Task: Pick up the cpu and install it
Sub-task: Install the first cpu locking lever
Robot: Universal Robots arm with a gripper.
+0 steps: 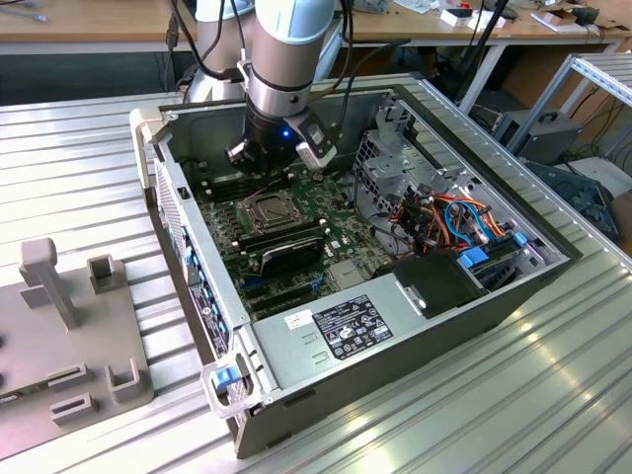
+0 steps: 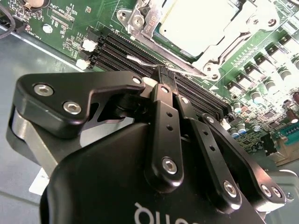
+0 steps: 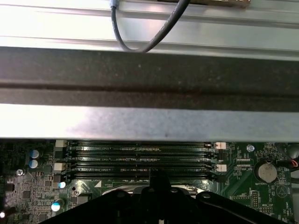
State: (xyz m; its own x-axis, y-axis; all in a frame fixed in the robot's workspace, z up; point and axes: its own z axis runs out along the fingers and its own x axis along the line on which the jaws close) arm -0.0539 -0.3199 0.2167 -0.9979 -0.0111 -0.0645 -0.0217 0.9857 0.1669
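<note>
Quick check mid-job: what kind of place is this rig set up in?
Probably an electronics lab or workshop. An open computer case lies on a ribbed aluminium table, wooden workbenches with cables stand behind, and a grey fixture block sits beside the case.

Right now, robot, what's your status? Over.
End effector shut, empty, beside the memory slots. Cpu sits in its socket under the metal frame. Nothing blocking.

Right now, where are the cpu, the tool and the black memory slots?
cpu point(image 2: 198, 21): second wrist view, on its dull silver top, seated in the socket frame.
tool point(image 2: 167, 77): second wrist view, between its shut fingertips, above the slots.
memory slots point(image 3: 140, 161): first wrist view, middle of the long black rows.
</note>
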